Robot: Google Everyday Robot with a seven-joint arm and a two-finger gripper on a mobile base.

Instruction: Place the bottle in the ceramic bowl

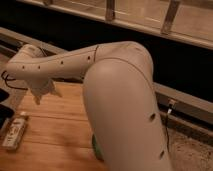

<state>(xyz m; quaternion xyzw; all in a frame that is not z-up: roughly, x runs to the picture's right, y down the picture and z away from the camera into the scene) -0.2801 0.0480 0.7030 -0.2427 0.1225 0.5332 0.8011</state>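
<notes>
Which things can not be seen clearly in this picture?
Ceramic bowl: camera view, only a green sliver shows; the arm hides the rest.
Bottle: camera view, label too blurred to read.
Gripper, open above the table's left side: camera view, its wrist covers part.

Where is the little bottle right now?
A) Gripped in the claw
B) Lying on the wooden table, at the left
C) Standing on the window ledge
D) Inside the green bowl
B: the bottle lies flat on the wooden table near its left edge. The claw hangs open above the table, further back and apart from the bottle. The green bowl only peeks out from behind the arm.
</notes>
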